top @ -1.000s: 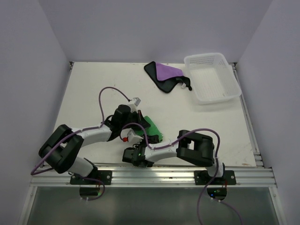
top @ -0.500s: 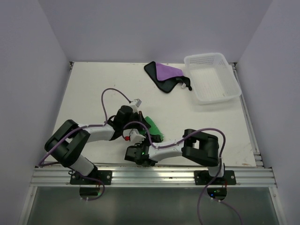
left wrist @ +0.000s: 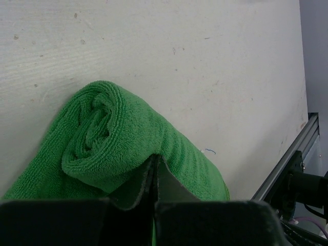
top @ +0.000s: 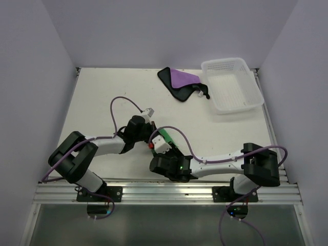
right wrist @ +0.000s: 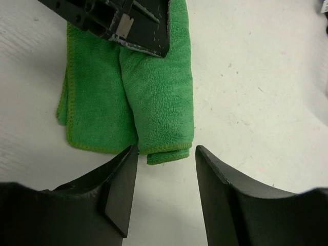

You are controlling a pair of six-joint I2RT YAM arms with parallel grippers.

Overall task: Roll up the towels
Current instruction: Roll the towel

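Observation:
The green towel [left wrist: 118, 138] lies near the front of the table, partly rolled, with a flat part beside the roll [right wrist: 154, 97]. In the top view only a bit of the green towel [top: 167, 138] shows between the wrists. My left gripper [left wrist: 155, 163] is shut, its tips pressed against the side of the roll; they seem to pinch a thin fold of it. My right gripper [right wrist: 165, 151] is open, its fingers either side of the roll's near end, low over the table. The purple towel [top: 182, 79], with something black under it, lies crumpled at the back. In the top view, left gripper [top: 154, 134] and right gripper [top: 165, 149] meet at the green towel.
A white lattice basket [top: 231, 92] stands at the back right, next to the purple towel. The aluminium rail [top: 169, 187] runs along the table's near edge, close behind my right wrist. Purple cables loop over both arms.
My right arm has swung out: its elbow moved right and its wrist moved right and up to the green towel's near end. My left arm has barely moved.

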